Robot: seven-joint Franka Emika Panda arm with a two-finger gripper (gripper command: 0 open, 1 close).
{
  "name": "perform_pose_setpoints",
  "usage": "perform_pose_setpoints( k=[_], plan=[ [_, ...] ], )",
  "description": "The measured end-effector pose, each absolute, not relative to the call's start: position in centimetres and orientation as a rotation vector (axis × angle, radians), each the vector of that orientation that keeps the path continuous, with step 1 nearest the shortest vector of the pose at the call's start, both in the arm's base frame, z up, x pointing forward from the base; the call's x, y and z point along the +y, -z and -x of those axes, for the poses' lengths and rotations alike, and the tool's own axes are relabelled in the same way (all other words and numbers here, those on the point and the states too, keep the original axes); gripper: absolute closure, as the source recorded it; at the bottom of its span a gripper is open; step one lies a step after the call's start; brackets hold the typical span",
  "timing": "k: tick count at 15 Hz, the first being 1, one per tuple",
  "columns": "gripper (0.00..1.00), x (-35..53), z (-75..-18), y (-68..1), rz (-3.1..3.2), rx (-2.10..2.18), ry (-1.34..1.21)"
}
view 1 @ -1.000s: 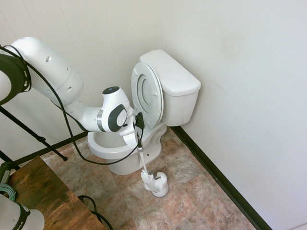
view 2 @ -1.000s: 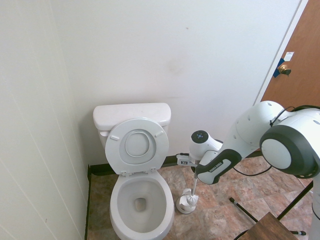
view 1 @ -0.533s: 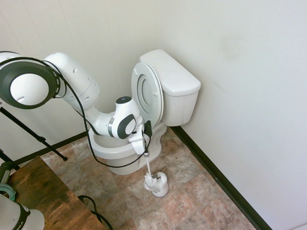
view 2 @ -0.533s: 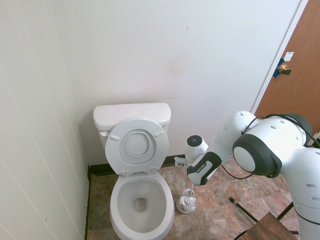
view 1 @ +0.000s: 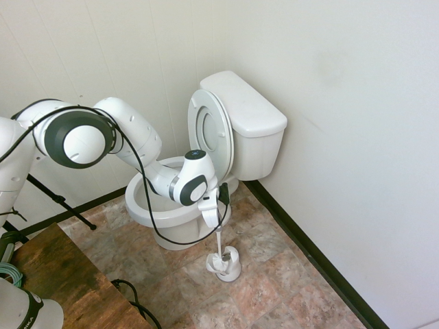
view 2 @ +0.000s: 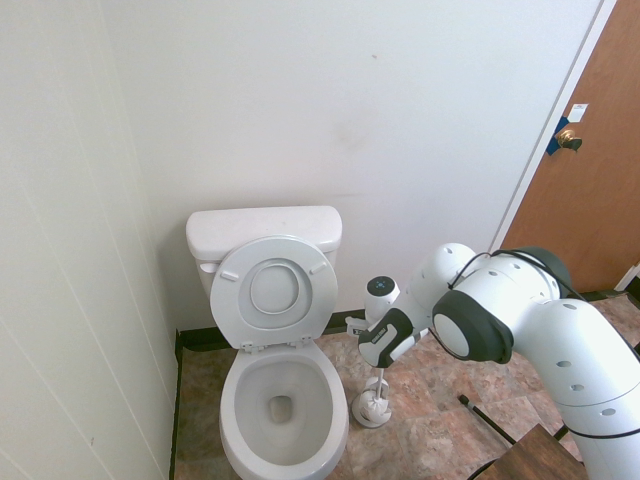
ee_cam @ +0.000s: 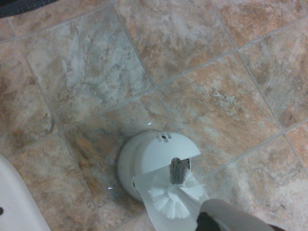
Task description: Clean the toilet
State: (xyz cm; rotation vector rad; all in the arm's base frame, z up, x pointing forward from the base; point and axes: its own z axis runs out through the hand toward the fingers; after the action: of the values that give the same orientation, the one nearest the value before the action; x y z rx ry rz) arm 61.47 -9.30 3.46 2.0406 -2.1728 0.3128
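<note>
The white toilet [view 1: 250, 130] stands in the corner with its seat and lid raised against the tank; in the second exterior view the toilet [view 2: 262, 230] shows its open bowl. My gripper [view 1: 219, 226] hangs low beside the bowl's front, shut on the thin handle of a white toilet brush [view 1: 219, 247]. The brush stands nearly upright, and its head rests at the opening of the small white holder [view 1: 230, 264] on the floor. From the other side, my gripper [view 2: 381, 365] is right above the holder [view 2: 372, 408]. The wrist view shows the bristles [ee_cam: 174, 199] against the holder [ee_cam: 144, 154].
Tiled floor [view 1: 274, 274] surrounds the toilet, with walls close behind and beside it and a black baseboard [view 1: 309, 253]. A wooden tabletop corner [view 1: 62, 274] is at the lower left. A brown door [view 2: 600, 170] stands at the right.
The arm has swung down and toward the floor beside the bowl, carrying the brush lower, so its head now meets the holder. The gripper stayed shut.
</note>
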Motion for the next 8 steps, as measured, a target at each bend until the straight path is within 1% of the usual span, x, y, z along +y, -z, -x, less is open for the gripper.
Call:
perform_pose_setpoints(
  k=[8],
  plan=[
    [1.0,-11.9,-64.8,-0.5,-2.047,-2.172,-0.233]
  ],
)
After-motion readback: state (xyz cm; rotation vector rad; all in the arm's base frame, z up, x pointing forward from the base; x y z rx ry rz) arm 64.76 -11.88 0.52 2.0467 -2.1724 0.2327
